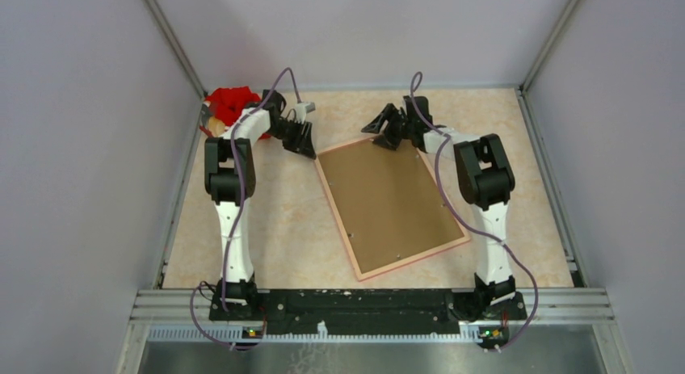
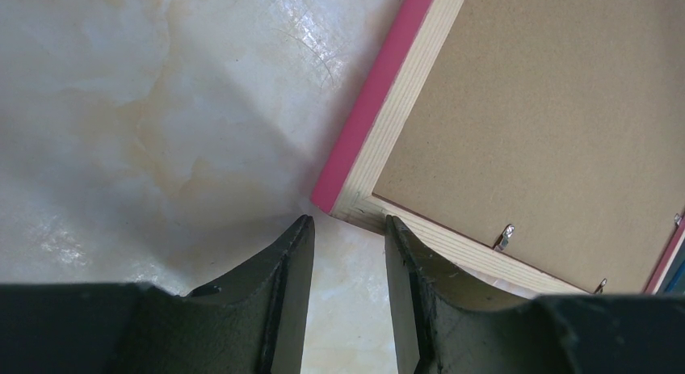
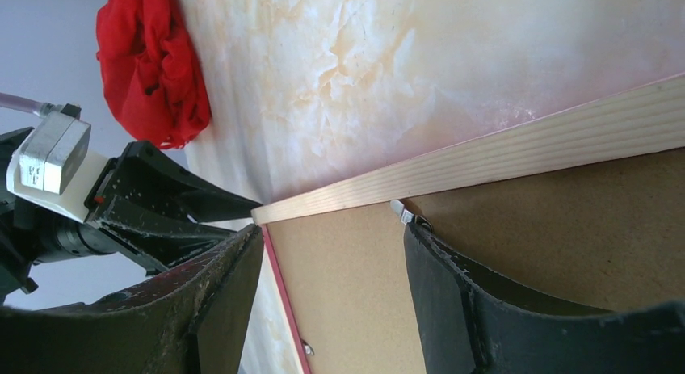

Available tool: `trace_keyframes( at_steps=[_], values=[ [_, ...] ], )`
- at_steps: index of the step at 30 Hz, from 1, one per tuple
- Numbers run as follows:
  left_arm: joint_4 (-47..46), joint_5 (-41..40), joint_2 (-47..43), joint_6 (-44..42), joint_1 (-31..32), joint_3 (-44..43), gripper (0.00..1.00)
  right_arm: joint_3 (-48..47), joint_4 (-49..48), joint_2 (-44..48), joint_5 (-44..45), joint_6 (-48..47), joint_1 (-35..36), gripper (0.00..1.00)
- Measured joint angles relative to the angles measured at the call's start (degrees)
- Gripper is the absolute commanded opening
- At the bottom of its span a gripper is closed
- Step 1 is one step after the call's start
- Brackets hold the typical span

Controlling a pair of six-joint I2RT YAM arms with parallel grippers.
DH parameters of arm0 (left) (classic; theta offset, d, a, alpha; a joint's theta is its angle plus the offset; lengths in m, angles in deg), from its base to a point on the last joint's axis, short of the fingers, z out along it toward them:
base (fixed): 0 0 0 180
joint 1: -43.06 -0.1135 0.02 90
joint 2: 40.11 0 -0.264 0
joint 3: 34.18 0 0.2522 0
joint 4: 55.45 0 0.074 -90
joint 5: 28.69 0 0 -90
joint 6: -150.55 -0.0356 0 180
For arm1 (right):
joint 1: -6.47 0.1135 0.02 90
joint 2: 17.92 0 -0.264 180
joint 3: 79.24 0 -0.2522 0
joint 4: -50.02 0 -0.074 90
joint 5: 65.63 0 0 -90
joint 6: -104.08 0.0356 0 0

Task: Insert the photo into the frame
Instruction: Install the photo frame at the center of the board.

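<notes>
**Q:** How do the claws stand, and what is nearest each?

**A:** Left gripper: jaws part-way apart with nothing between them, and the tips at the far left corner of the frame; contact cannot be told. Right gripper: jaws wide and empty, straddling the middle of the same short rail, one finger beside a metal tab.

**Q:** Which way does the frame lie from them?

**A:** In the overhead view it lies back-up on the table, with the brown backing board filling it. Its long axis runs from 11 o'clock to 5 o'clock. The frame's middle is at about 4 o'clock from the left claw and at 6 o'clock from the right. The two claws are both at the far short rail, so neither arm is clearly nearer.

**Q:** And the photo?

**A:** It shows in no view, and whether it lies under the board cannot be told. A red cloth sits at 10 o'clock, well apart from the frame.

**Q:** What does the next move turn on?

**A:** Probably on the far short rail: the tabs and the board edge lie just inside it, within reach of both claws
</notes>
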Motion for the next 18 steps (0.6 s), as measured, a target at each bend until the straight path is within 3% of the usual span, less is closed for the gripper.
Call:
trace_keyframes(
  at_steps=[18],
  values=[
    [0.7, -0.2, -0.3, -0.5, 0.0, 0.4, 0.43, 3.4, -6.3, 0.7, 7.9, 4.3, 2.6, 0.65]
  ],
)
